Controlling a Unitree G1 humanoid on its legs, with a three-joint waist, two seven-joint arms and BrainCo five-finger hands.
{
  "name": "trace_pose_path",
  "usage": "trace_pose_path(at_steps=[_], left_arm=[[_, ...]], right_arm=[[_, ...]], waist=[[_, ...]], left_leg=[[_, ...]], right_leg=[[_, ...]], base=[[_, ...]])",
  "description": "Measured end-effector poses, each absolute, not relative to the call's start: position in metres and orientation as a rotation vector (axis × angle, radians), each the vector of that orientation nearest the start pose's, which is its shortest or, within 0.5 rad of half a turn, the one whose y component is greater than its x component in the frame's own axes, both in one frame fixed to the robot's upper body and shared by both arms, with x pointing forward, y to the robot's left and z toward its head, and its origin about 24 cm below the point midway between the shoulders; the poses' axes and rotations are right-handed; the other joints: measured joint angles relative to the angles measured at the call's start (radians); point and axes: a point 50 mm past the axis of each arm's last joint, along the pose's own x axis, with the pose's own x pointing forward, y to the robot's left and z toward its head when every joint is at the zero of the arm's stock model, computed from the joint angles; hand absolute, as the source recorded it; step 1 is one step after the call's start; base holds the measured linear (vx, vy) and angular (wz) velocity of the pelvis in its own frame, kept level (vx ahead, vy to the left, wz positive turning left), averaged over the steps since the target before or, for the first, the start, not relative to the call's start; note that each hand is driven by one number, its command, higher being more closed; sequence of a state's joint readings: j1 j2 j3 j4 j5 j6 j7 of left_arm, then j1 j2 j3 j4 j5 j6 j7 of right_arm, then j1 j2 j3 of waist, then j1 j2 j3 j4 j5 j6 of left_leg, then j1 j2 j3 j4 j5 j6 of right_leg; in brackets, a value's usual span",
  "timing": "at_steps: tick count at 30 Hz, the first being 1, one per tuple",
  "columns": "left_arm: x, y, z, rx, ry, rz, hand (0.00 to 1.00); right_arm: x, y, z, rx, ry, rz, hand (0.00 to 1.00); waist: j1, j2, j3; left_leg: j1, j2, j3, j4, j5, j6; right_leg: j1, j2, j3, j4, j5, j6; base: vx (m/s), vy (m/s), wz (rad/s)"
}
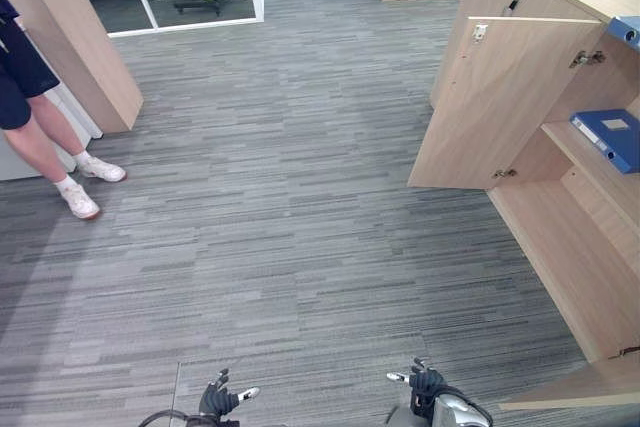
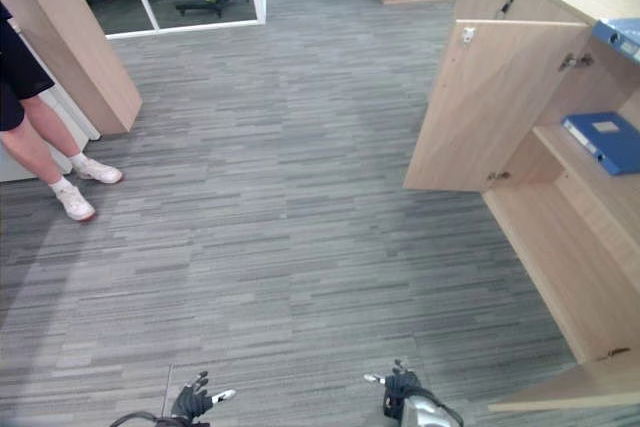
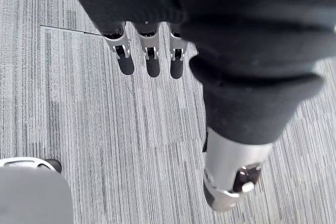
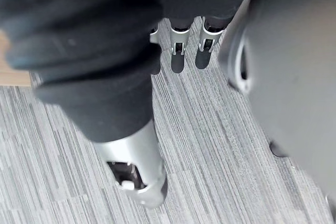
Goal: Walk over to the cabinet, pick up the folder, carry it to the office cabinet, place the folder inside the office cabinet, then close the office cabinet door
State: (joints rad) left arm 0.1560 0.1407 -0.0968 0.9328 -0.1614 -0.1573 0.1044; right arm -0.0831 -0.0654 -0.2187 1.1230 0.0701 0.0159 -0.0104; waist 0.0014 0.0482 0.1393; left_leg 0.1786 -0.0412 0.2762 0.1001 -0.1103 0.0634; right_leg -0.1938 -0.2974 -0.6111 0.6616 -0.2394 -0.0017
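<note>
Closing office cabinet door (image 1: 500, 97) judged next; folder (image 1: 610, 137) already shelved inside. Left hand (image 1: 218, 399), right hand (image 1: 425, 383) empty, fingers slack. Push near free edge.

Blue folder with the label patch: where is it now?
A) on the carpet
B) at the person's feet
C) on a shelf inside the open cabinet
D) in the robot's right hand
C: the blue folder lies flat on a shelf of the open cabinet, whose door stands swung out.
</note>
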Motion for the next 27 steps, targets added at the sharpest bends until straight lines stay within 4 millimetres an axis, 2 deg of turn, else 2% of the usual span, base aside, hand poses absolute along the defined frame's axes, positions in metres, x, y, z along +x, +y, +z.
trace_pose_path(at_steps=[1,2,3,4,5,6,7,8,9,10,11,12,15,16,17,20,22,24,25,26,27], left_arm=[[0.101,0.198,-0.149,0.062,0.929,0.185,0.0],[0.101,0.195,-0.149,0.054,0.932,0.182,0.0],[0.103,0.194,-0.149,0.051,0.929,0.175,0.0],[0.104,0.194,-0.149,0.055,0.924,0.172,0.0],[0.103,0.189,-0.151,0.029,0.935,0.183,0.0],[0.103,0.189,-0.151,0.035,0.941,0.178,0.0],[0.103,0.189,-0.151,0.034,0.942,0.18,0.0],[0.104,0.191,-0.151,0.023,0.944,0.196,0.0],[0.102,0.191,-0.153,0.01,0.962,0.211,0.0],[0.097,0.189,-0.156,0.005,0.981,0.211,0.0],[0.095,0.186,-0.156,-0.013,0.986,0.221,0.0],[0.097,0.188,-0.157,-0.036,0.987,0.253,0.0],[0.097,0.192,-0.156,-0.077,0.975,0.3,0.0],[0.097,0.194,-0.155,-0.09,0.97,0.319,0.0],[0.097,0.196,-0.155,-0.098,0.966,0.336,0.0],[0.099,0.194,-0.154,-0.125,0.948,0.363,0.0],[0.101,0.194,-0.152,-0.141,0.929,0.376,0.0],[0.103,0.197,-0.15,-0.173,0.899,0.42,0.0],[0.103,0.197,-0.149,-0.178,0.894,0.43,0.0],[0.104,0.197,-0.149,-0.182,0.889,0.438,0.0],[0.104,0.197,-0.149,-0.181,0.886,0.441,0.0]], right_arm=[[0.142,-0.196,-0.152,0.123,1.039,-0.254,0.0],[0.142,-0.197,-0.152,0.149,1.034,-0.277,0.0],[0.14,-0.198,-0.152,0.166,1.037,-0.295,0.0],[0.139,-0.2,-0.153,0.166,1.038,-0.3,0.0],[0.142,-0.204,-0.151,0.156,1.035,-0.303,0.0],[0.146,-0.202,-0.15,0.159,1.027,-0.296,0.0],[0.146,-0.199,-0.151,0.165,1.029,-0.292,0.0],[0.143,-0.199,-0.152,0.183,1.034,-0.304,0.0],[0.136,-0.202,-0.154,0.199,1.045,-0.331,0.0],[0.133,-0.206,-0.154,0.19,1.047,-0.342,0.0],[0.12,-0.211,-0.157,0.186,1.07,-0.364,0.0],[0.106,-0.216,-0.16,0.215,1.099,-0.412,0.0],[0.1,-0.214,-0.162,0.235,1.113,-0.424,0.0],[0.098,-0.214,-0.163,0.238,1.125,-0.43,0.0],[0.097,-0.215,-0.163,0.236,1.131,-0.431,0.0],[0.092,-0.219,-0.164,0.222,1.15,-0.445,0.0],[0.097,-0.22,-0.163,0.212,1.14,-0.442,0.0],[0.109,-0.219,-0.16,0.209,1.114,-0.427,0.0],[0.112,-0.218,-0.159,0.207,1.106,-0.423,0.0],[0.115,-0.217,-0.159,0.202,1.096,-0.416,0.0],[0.115,-0.216,-0.159,0.195,1.093,-0.41,0.0]], waist=[[-0.001,0.0,0.001],[-0.01,-0.002,0.003],[-0.012,-0.017,0.008],[-0.015,-0.025,0.01],[-0.003,-0.002,0.012],[-0.011,0.004,0.01],[-0.013,0.002,0.011],[-0.015,0.003,0.012],[-0.011,0.013,0.008],[-0.016,0.036,0.0],[-0.041,0.003,-0.003],[-0.03,0.03,-0.01],[-0.027,0.029,-0.012],[-0.023,0.025,-0.006],[-0.021,0.027,-0.005],[-0.009,0.016,0.001],[-0.002,0.016,0.004],[0.015,0.013,0.012],[0.018,0.013,0.016],[0.024,0.012,0.02],[0.027,0.011,0.023]], left_leg=[[0.007,0.001,0.0,-0.004,-0.002,-0.003],[0.033,-0.003,0.003,-0.037,-0.012,-0.018],[0.065,-0.021,-0.002,-0.072,-0.034,-0.037],[0.083,-0.032,-0.005,-0.088,-0.054,-0.044],[0.092,-0.015,0.007,-0.101,-0.063,-0.051],[0.082,0.01,0.012,-0.092,-0.076,-0.064],[0.083,0.022,0.016,-0.092,-0.084,-0.074],[0.081,0.048,0.031,-0.052,-0.124,-0.075],[0.081,0.099,0.047,-0.011,-0.174,-0.051],[0.08,0.131,0.059,0.009,-0.194,-0.056],[0.08,0.137,0.053,0.101,-0.234,-0.086],[0.027,0.198,0.052,0.282,-0.263,-0.134],[-0.147,0.301,0.04,0.691,-0.231,-0.157],[-0.191,0.336,0.058,0.804,-0.231,-0.157],[-0.213,0.349,0.073,0.85,-0.232,-0.155],[-0.297,0.321,0.065,0.803,-0.235,-0.148],[-0.37,0.271,0.009,0.694,-0.241,-0.138],[-0.426,0.179,-0.165,0.461,-0.221,-0.153],[-0.433,0.161,-0.213,0.407,-0.202,-0.153],[-0.442,0.13,-0.297,0.31,-0.152,-0.156],[-0.438,0.106,-0.346,0.246,-0.048,-0.154]], right_leg=[[-0.007,0.006,-0.013,-0.02,0.002,-0.002],[-0.026,0.033,-0.056,-0.118,0.04,-0.019],[-0.043,0.048,-0.084,-0.209,0.138,-0.046],[-0.047,0.049,-0.091,-0.223,0.16,-0.163],[-0.059,0.069,-0.091,-0.21,0.141,-0.149],[-0.062,0.097,-0.089,-0.23,0.122,-0.138],[-0.062,0.114,-0.089,-0.233,0.112,-0.141],[-0.046,0.142,-0.095,-0.236,0.07,-0.12],[-0.013,0.164,-0.133,-0.224,-0.003,-0.059],[-0.004,0.152,-0.154,-0.163,-0.041,-0.085],[0.027,0.087,-0.098,-0.078,-0.089,-0.102],[0.06,0.137,-0.092,-0.108,-0.103,-0.076],[0.125,0.232,-0.059,-0.24,-0.074,-0.094],[0.164,0.263,-0.032,-0.285,-0.062,-0.104],[0.195,0.279,-0.006,-0.312,-0.06,-0.103],[0.289,0.302,0.063,-0.41,-0.036,-0.086],[0.318,0.299,0.113,-0.453,-0.025,-0.069],[0.352,0.285,0.185,-0.49,-0.011,-0.044],[0.363,0.282,0.202,-0.498,-0.009,-0.039],[0.386,0.272,0.232,-0.51,-0.012,-0.02],[0.414,0.256,0.257,-0.518,-0.021,0.008]], base=[[0.19,-0.161,0.17],[0.19,-0.166,0.29],[0.24,-0.204,0.34],[0.26,-0.192,0.03],[0.19,-0.142,-0.26],[0.22,-0.208,-0.39],[0.19,-0.251,-0.29],[0.22,-0.325,-0.29],[0.17,-0.285,-0.24],[0.23,-0.203,0.1],[0.32,-0.136,0.1],[0.36,-0.134,0.06],[0.35,-0.221,-0.5],[0.33,-0.132,-0.81],[0.43,-0.131,-0.88],[0.35,-0.065,-0.79],[0.26,-0.007,-0.72],[0.3,0.061,-0.95],[0.37,0.157,-0.95],[0.42,0.205,-0.85],[0.36,0.178,-0.79]])
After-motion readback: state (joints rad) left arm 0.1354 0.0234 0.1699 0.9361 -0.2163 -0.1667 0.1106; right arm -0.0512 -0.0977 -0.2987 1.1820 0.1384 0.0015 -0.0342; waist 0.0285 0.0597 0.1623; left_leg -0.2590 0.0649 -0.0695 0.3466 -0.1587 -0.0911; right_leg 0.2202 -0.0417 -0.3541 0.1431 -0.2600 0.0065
